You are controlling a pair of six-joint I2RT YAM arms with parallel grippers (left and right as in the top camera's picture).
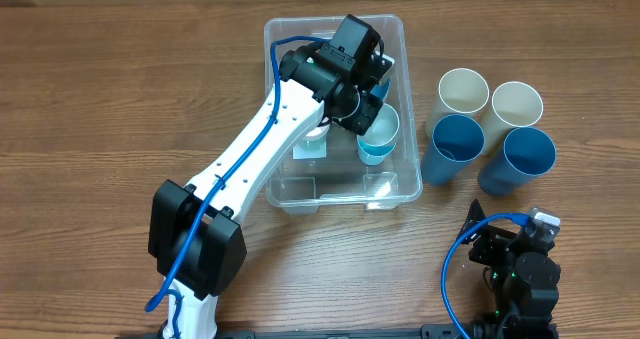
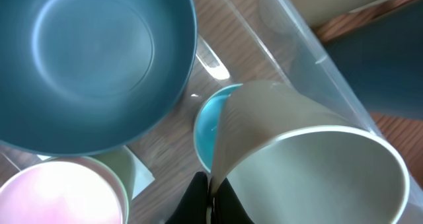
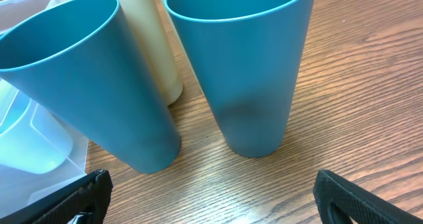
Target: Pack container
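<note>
The clear, round-cornered container [image 1: 335,191], with a white label [image 1: 312,147] on its base, sits mid-scene just left of four tall cups [image 1: 458,144]. The left gripper [image 2: 210,201] reaches inside it, clenched on the rim of a pale cup [image 2: 310,164], while the right gripper [image 3: 215,197], at near right, stands released

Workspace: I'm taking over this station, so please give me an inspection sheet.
Surface: wooden table, no spills seen.
Job's things: clear container upright on the table, holding a teal bowl, a light-blue cup and a pink-inside cup.
Clutter: two spare cream cups and two blue cups stand right of the container.
Tools: left tool shut on the held cream cup, over the container; right tool open, low, facing the blue cups.
Cables: left blue cable and right blue cable follow their arms.
Surroundings: nothing seen.
</note>
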